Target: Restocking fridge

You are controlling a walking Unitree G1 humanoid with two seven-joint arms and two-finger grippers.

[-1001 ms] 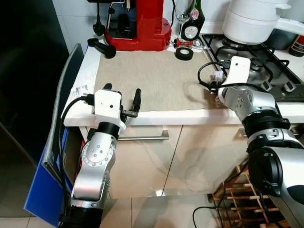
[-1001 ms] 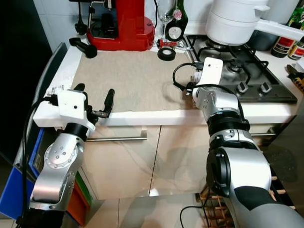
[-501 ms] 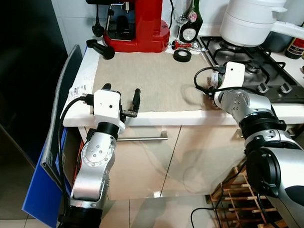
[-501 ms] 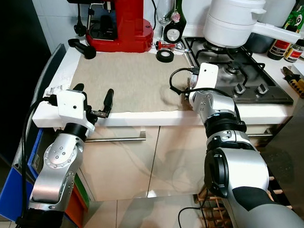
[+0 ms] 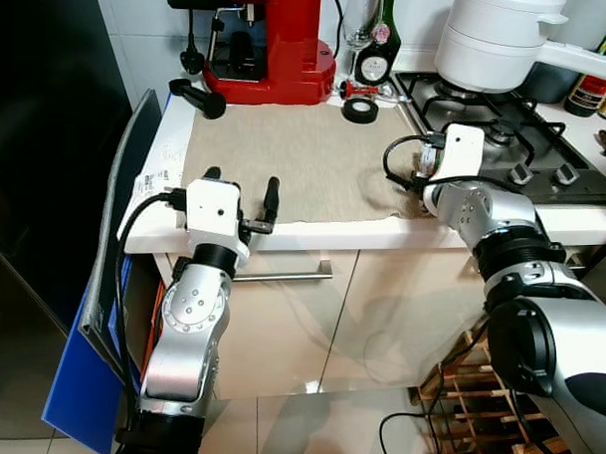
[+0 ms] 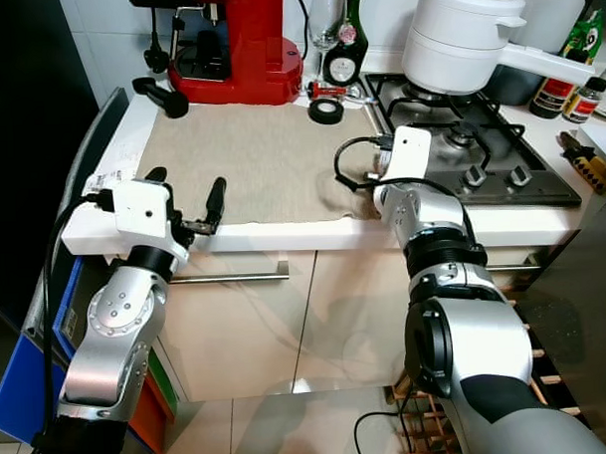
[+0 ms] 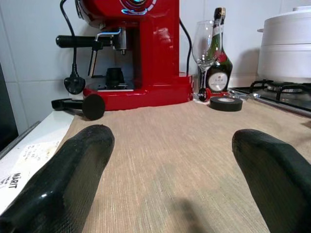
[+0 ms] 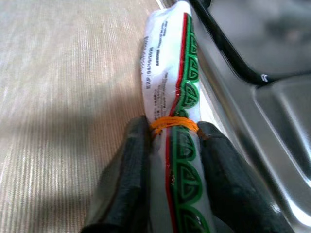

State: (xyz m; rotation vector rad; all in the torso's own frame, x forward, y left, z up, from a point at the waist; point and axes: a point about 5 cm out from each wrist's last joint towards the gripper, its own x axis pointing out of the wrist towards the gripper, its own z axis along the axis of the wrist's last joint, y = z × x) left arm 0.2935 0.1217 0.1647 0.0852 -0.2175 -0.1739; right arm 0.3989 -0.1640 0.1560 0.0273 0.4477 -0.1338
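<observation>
White packet point(image 8: 170, 97) between right fingers point(image 8: 133, 165), seemingly gripped.

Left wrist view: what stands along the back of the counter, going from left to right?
Black portafilter handle → red espresso machine → wine glass → dark bottle → roll of black tape → white pot on the hob.
</observation>
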